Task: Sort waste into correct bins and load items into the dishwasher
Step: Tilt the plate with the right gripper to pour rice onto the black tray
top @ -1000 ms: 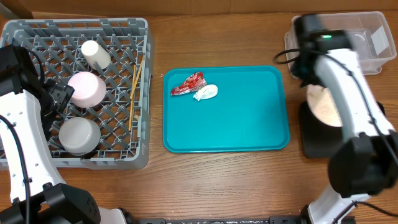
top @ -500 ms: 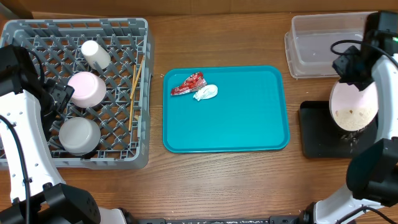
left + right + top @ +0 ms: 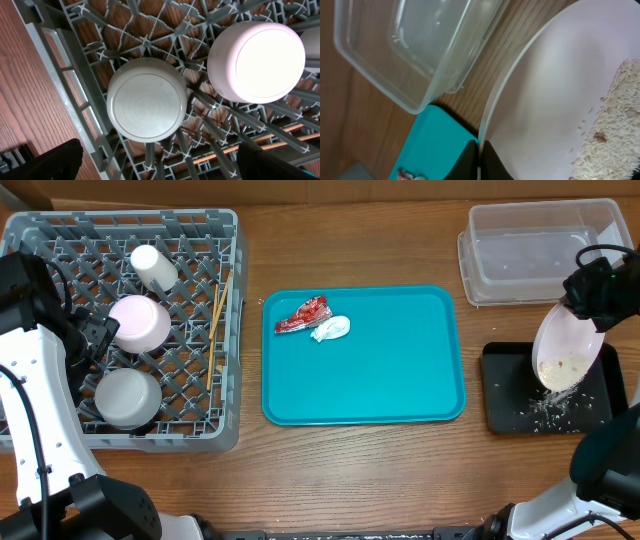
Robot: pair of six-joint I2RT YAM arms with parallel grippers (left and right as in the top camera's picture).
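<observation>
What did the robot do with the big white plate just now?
The right pincer, shut on the plate, swung it rightward and tipped it steeper; rice fell onto the black tray. The dish rack, wrapper and left arm stayed put.

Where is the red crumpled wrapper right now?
In the overhead view, the red wrapper lies on the teal tray, near the tray's far left corner, right beside the small white scrap.
</observation>
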